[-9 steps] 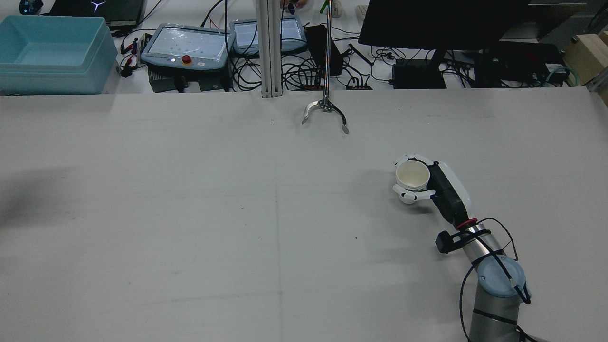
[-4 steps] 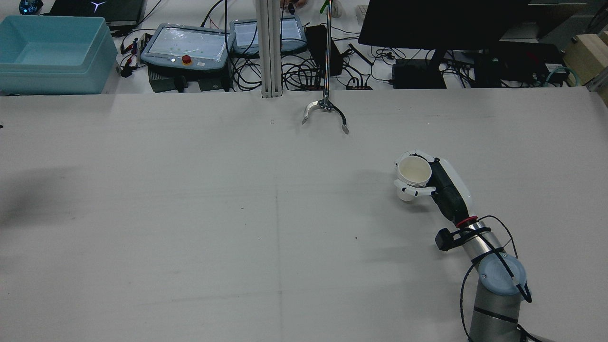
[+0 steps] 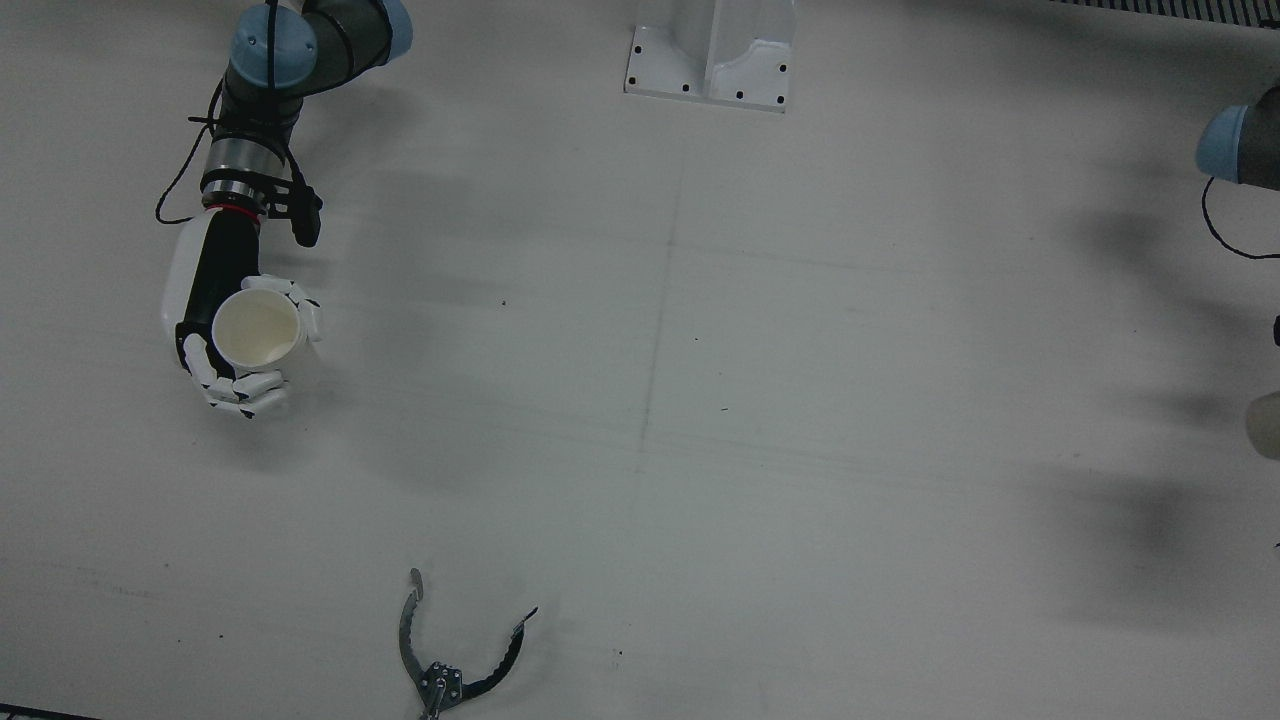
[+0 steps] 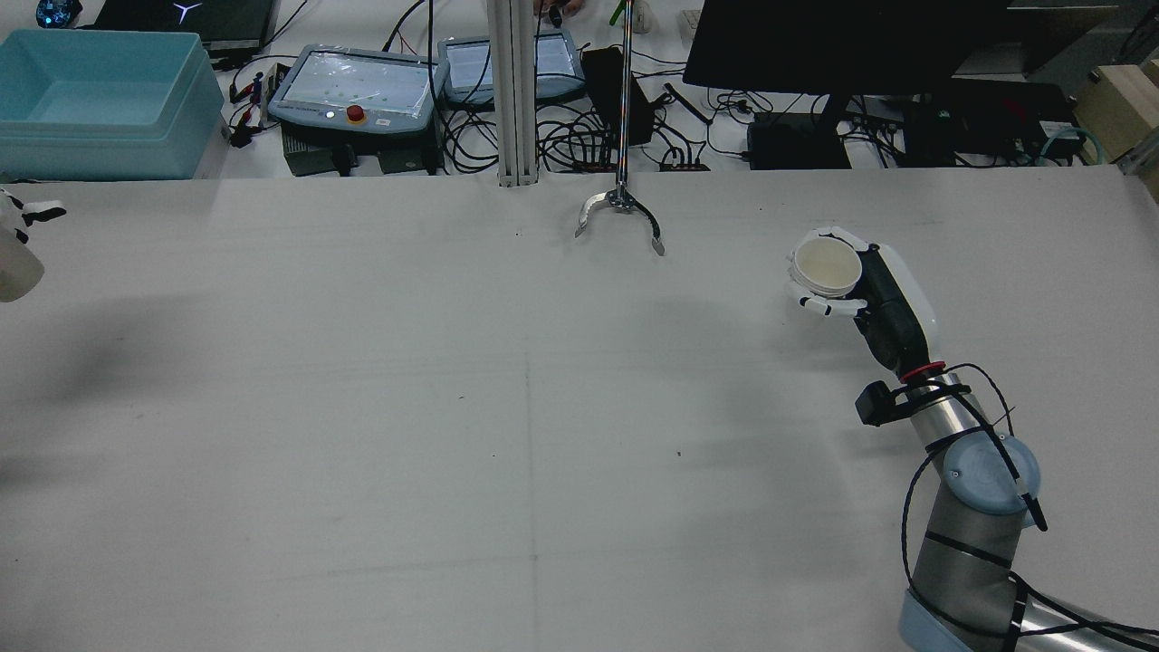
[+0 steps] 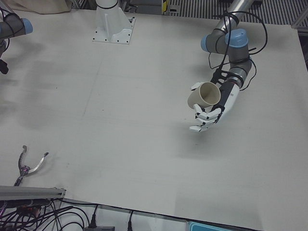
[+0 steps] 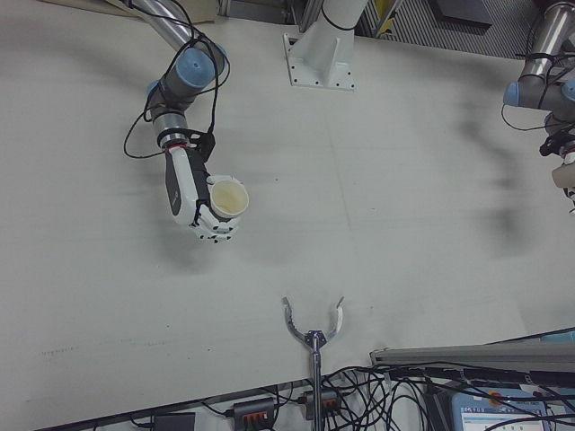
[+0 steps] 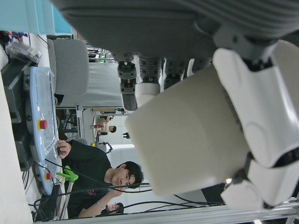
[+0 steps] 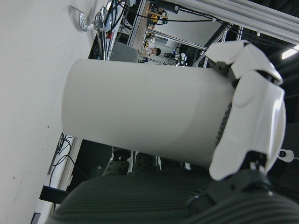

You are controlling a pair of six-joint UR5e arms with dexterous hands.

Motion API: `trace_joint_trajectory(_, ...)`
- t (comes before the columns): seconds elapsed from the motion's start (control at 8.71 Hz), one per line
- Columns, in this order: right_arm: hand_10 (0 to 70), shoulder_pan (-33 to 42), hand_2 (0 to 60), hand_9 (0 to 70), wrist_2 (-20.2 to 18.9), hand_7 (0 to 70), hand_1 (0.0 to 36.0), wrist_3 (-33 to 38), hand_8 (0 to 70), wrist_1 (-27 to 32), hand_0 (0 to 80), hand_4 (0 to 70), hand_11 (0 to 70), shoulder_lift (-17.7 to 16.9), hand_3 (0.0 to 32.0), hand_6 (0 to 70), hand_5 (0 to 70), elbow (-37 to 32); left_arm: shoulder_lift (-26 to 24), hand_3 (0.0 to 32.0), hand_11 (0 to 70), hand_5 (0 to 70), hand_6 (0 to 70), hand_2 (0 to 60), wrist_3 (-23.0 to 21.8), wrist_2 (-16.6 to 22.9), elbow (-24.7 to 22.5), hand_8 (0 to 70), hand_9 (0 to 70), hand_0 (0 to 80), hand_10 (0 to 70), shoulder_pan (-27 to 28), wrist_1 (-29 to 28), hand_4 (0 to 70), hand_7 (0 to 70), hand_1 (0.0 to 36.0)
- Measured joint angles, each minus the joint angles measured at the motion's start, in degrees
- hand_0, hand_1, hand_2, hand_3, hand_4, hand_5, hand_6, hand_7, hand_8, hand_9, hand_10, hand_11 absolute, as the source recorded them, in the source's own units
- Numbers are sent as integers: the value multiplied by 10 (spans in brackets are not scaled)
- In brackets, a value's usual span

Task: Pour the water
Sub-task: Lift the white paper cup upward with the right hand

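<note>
Cups are being carried aloft, the pour not yet begun.

Front view: the right hand is wrapping 1 white cylindrical paper cup, well apart from the metal claw tool.

Rear view: that cup has risen and moved farther from the robot than 0.5 s ago.

Left-front view: the left hand is clasping 1 beige paper cup.

Next, I judge, both cups need bringing together.

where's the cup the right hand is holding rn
The right hand's cup sits upright in the right hand, lifted off the table. In the rear view it is on the right side, right of the metal grabber tool.
</note>
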Motion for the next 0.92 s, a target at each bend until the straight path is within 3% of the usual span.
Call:
trace_joint_trajectory(0.23,244,55,600,483,-30,444,360,1,353,-31,467,150,381,-1,0,353,700,34,-89,0,263,700,433,600,5,15,0,569,700,518,166,3,63,444,700,360)
trace_joint_trajectory(0.46,299,101,600,519,-54,474,360,0,388,-40,484,162,454,-2,0,399,700,52,-166,0,263,700,432,600,15,38,1,569,700,517,166,4,115,442,700,360)
trace_joint_trajectory(0.57,399,115,600,582,-61,523,360,0,440,-42,505,168,586,-2,0,464,700,55,-191,0,264,700,432,600,18,43,0,568,700,517,167,4,135,438,700,360)
trace_joint_trajectory(0.69,438,123,600,608,-64,536,360,0,494,-42,484,155,637,-1,0,487,700,56,-206,0,264,700,432,600,20,46,-1,568,700,521,166,4,149,448,700,360)
trace_joint_trajectory(0.8,495,129,600,635,-65,552,355,0,605,-42,451,135,700,0,0,528,700,56,-213,0,263,700,431,600,20,47,-2,567,700,524,166,4,157,452,700,360)
trace_joint_trajectory(0.92,533,137,600,661,-66,557,353,0,627,-42,456,129,700,2,0,549,700,56,-217,0,264,700,432,600,20,48,-3,568,700,526,166,4,163,455,700,360)
